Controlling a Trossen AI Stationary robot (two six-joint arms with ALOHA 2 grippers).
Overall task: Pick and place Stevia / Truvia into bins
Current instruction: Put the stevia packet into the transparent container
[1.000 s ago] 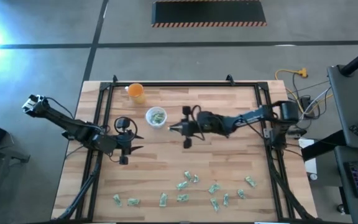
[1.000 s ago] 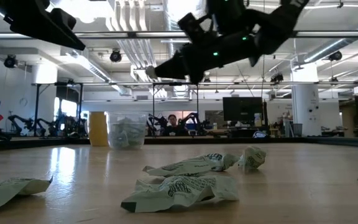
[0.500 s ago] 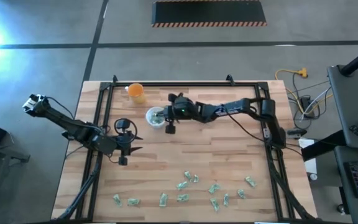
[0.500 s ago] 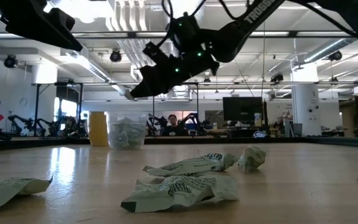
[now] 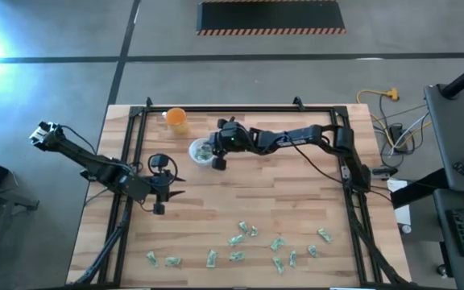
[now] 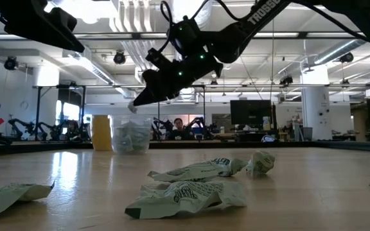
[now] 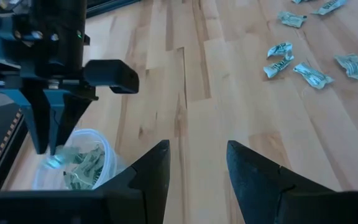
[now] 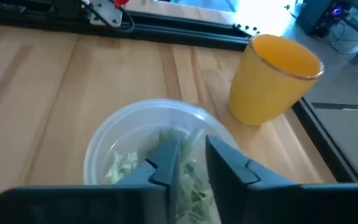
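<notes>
Nearest the table's front edge, a scatter of Stevia sachets (image 5: 252, 246) is seen lying loose on the wood, unmoved since a second ago. Farther in, the left gripper (image 5: 170, 184) is held where it was, fingers apart and empty. Beyond it, the right gripper (image 5: 209, 153) has been carried from mid-table to above the clear cup (image 5: 200, 151), its fingers parted slightly; a pale sachet seems to be at its tips, though that is unclear. The orange cup (image 5: 176, 120) stands behind.
</notes>
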